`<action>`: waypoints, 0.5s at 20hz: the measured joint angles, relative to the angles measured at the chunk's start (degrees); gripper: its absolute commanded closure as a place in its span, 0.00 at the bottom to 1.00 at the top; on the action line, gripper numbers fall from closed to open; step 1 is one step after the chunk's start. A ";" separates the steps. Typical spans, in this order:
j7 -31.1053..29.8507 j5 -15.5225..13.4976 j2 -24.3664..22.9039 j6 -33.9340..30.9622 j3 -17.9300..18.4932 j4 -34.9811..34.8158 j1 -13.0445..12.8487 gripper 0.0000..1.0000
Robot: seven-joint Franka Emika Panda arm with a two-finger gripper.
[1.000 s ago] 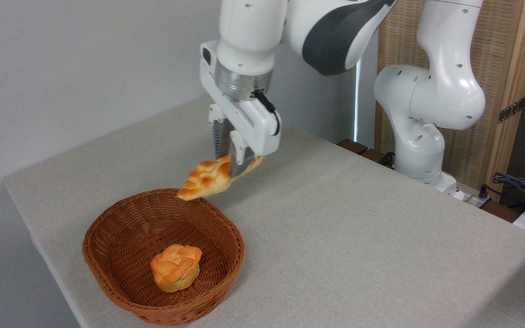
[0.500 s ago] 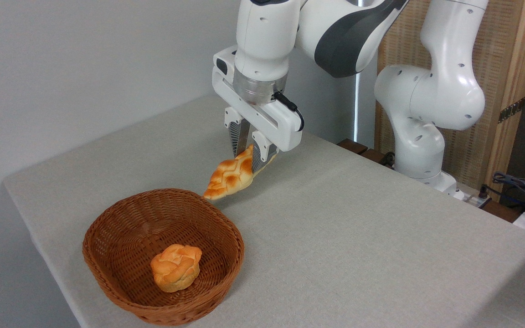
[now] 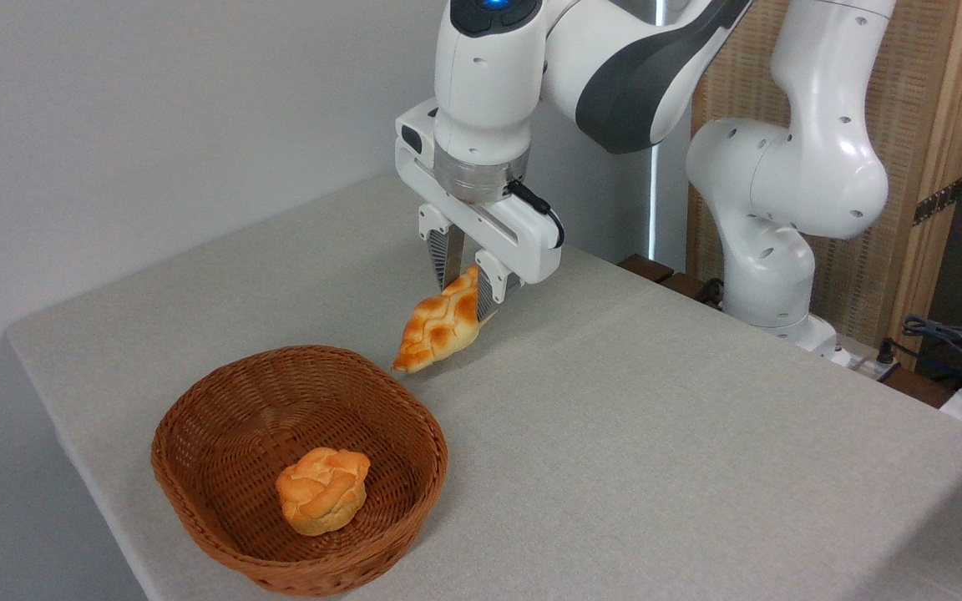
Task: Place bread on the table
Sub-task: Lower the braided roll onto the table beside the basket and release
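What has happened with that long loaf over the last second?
The tool, shut on the bread throughout, carried it rightward, off the rim of the basket and out over the table, and lower. The loaf hangs steeper, its pointed end close to the cloth. The bun stayed in the basket.

The gripper (image 3: 466, 285) holds the bread (image 3: 439, 328) tilted above the table (image 3: 656, 434), beside the basket (image 3: 222, 534).

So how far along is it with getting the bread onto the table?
Done: the bread is out of the basket, where only the small round bun lies. In hand: the claw grips the loaf's upper end, and it hangs tilted with its low tip near the table, just past the basket rim. Left: lower it, open the claw, and back away.
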 measured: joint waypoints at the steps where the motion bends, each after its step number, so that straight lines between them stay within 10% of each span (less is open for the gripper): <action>1: 0.00 0.00 0.00 0.00 0.00 0.00 0.00 0.12; 10: -0.01 1.03 0.05 -0.03 0.00 -0.11 0.00 0.00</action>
